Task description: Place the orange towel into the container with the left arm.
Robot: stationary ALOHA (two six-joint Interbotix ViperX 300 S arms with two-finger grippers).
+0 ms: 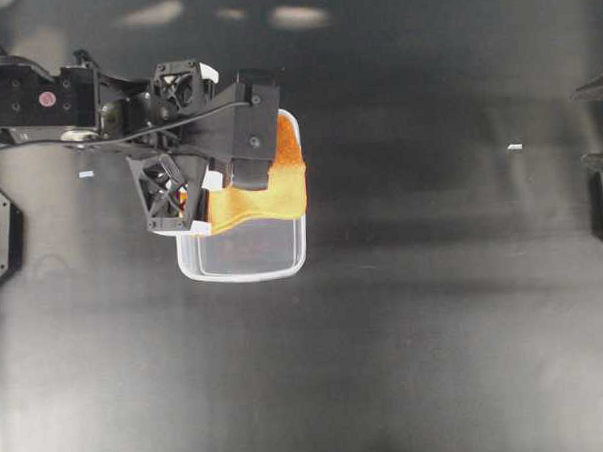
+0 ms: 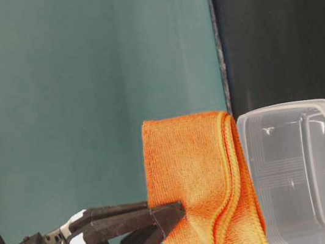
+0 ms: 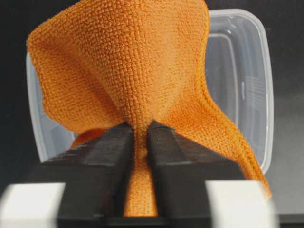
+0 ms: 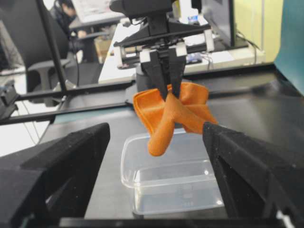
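The right gripper [image 4: 156,166], near in its own wrist view, is spread wide, holding nothing, parked well right of the work. Beyond it the container [image 4: 175,190] sits on the black counter [image 1: 436,330]. Above its far end the left gripper [image 4: 166,90] has its fingers [image 3: 102,166] clenched on the orange towel [image 3: 128,71], which hangs free. This looks like the carry-over step; how much of the cloth overhangs the far rim is hard to judge. Next: lower, then release.

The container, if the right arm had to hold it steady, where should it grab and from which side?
Grip the container's bare rim on its towel-free end, coming from above. The towel and left tool crowd the other end; that rim looks thick enough to pinch.
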